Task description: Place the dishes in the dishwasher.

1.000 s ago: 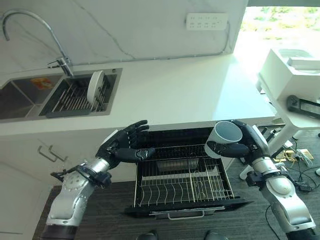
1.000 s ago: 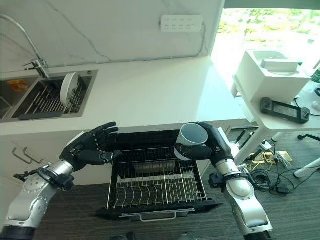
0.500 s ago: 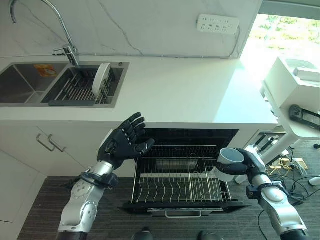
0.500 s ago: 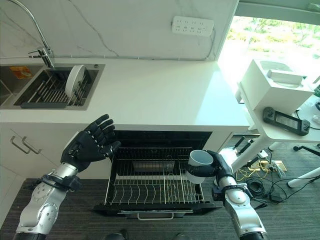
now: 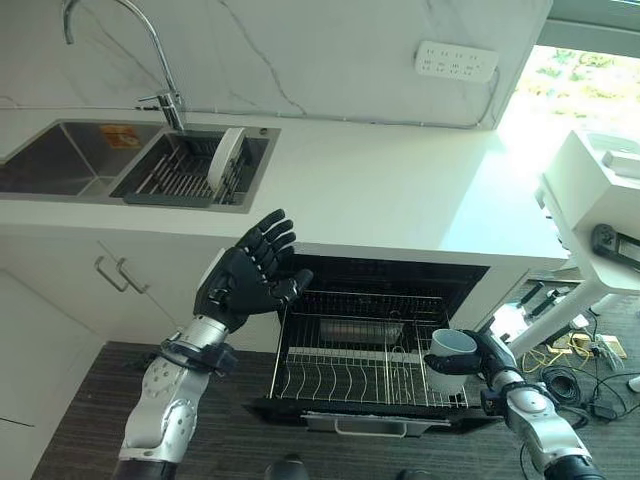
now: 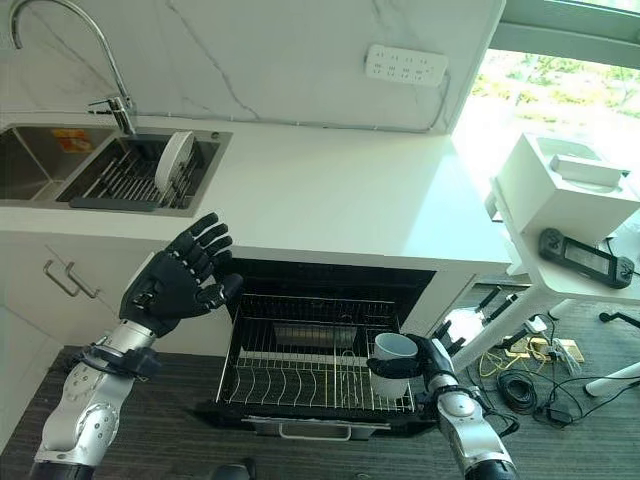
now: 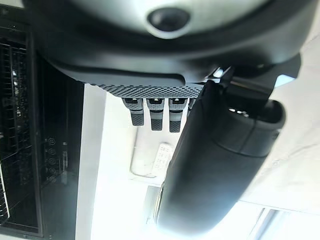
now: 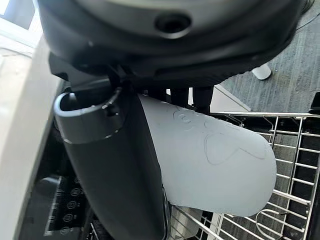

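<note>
1. While the right hand (image 5: 478,356) is gripping the white cup (image 5: 447,358), fingers and thumb curled round its wall, it is holding the cup upright, mouth up, just above the right end of the dishwasher rack (image 5: 330,375).
2. Compared with a second ago, the cup is sitting much lower: it was being carried up at the level of the counter edge, and it is now hanging just over the wire rack (image 8: 285,165), as the right wrist view is showing.
3. I cannot tell whether the cup's base is already touching the wires; it is looking close but possibly still apart.
4. The left hand (image 5: 247,281) is standing open, fingers spread and holding nothing, to the left of the dishwasher opening, just below the counter (image 5: 400,190) edge; it has risen away from the rack's left rim, where it was hovering a second ago.
5. A white plate (image 5: 225,160) is standing on edge in the sink rack (image 5: 180,175), far left on the counter, so at least one more dish is waiting.
6. Judging from this, the cup's placement is nearing its end: the hand is probably needing only to set it down among the wires, perhaps turned mouth down, and let go.
7. The whole view has also shifted, so the camera has moved as the robot has been bending.
</note>
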